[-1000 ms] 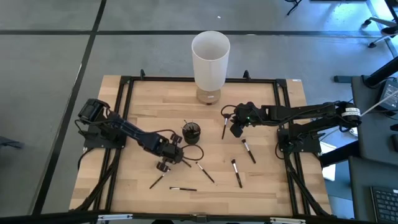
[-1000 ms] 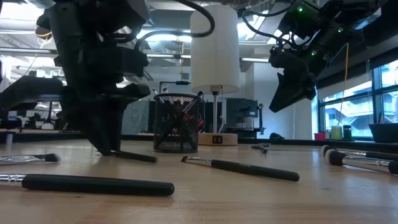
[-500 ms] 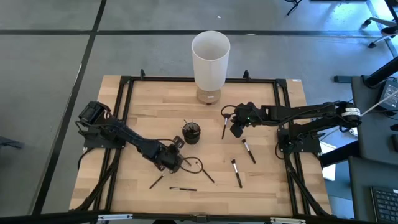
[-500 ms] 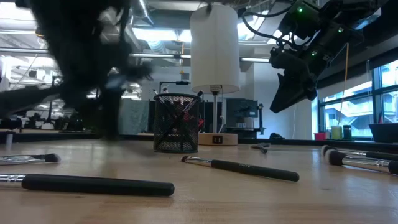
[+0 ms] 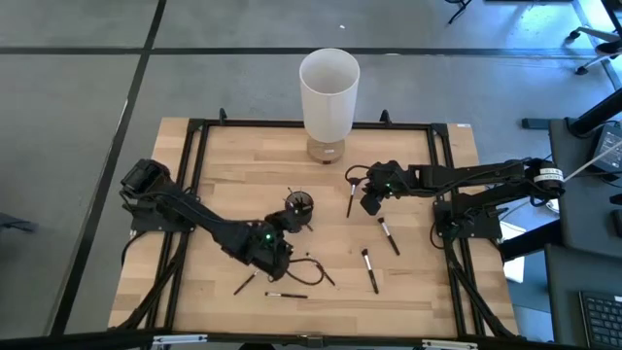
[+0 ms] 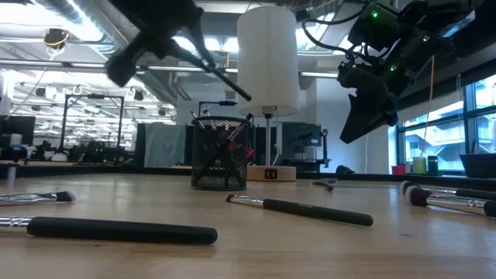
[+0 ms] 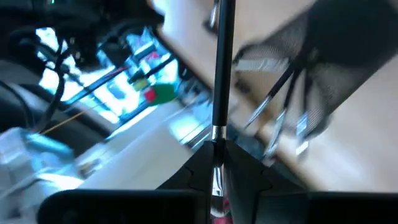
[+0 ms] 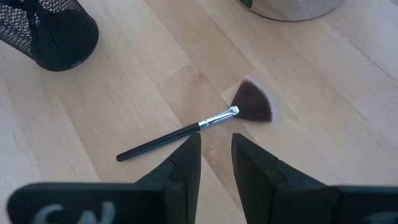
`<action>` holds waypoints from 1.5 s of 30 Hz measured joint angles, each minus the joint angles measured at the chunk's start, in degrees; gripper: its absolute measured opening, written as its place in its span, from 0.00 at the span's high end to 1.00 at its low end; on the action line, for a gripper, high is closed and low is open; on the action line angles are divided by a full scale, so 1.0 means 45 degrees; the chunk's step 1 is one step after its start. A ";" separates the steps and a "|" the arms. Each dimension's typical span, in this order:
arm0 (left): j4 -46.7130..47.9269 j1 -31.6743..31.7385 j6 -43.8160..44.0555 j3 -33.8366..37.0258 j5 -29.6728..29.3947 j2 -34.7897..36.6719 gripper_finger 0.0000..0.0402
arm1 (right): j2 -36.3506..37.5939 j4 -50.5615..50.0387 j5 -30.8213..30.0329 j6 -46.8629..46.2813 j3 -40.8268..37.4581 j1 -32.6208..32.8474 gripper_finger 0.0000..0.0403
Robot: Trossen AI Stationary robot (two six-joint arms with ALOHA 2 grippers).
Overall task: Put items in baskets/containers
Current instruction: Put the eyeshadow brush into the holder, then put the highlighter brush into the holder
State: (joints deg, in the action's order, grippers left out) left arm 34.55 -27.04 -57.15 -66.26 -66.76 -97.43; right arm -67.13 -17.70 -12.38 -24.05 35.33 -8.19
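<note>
The left gripper (image 7: 217,163) clamps 1 brush (image 7: 222,68) above the mesh cup (image 6: 220,153), its bristle end hidden between the fingers. The right gripper (image 8: 216,149) hovers parted over a fan brush (image 8: 200,126).

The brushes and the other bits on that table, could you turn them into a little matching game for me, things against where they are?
Things:
1. mesh cup
2. fan brush
3. white cylinder
4. lifted brush

Places:
A. lying flat under the right gripper
B. pinched in the left gripper
C. at the table's far edge
D. mid-table, brushes inside

Pairs: 1-D, 2-A, 3-C, 4-B
</note>
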 joint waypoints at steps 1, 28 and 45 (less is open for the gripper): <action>0.0015 0.0131 -0.0478 -0.0001 -0.0290 0.0005 0.94 | 0.0000 -0.0004 0.0000 0.0009 0.0000 0.0000 0.78; 0.2052 0.2034 -0.2243 0.0004 -0.0263 0.0024 0.89 | 0.0000 0.0001 -0.0005 0.0145 -0.0005 0.0000 0.78; 0.1559 0.2034 0.1147 0.0009 -0.0438 0.0032 0.67 | 0.0000 0.0066 -0.0005 0.0102 -0.0010 0.0000 0.78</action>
State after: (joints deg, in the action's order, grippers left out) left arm 41.56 -17.89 -51.99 -66.22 -68.73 -97.28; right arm -67.13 -17.40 -12.40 -23.59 35.29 -8.19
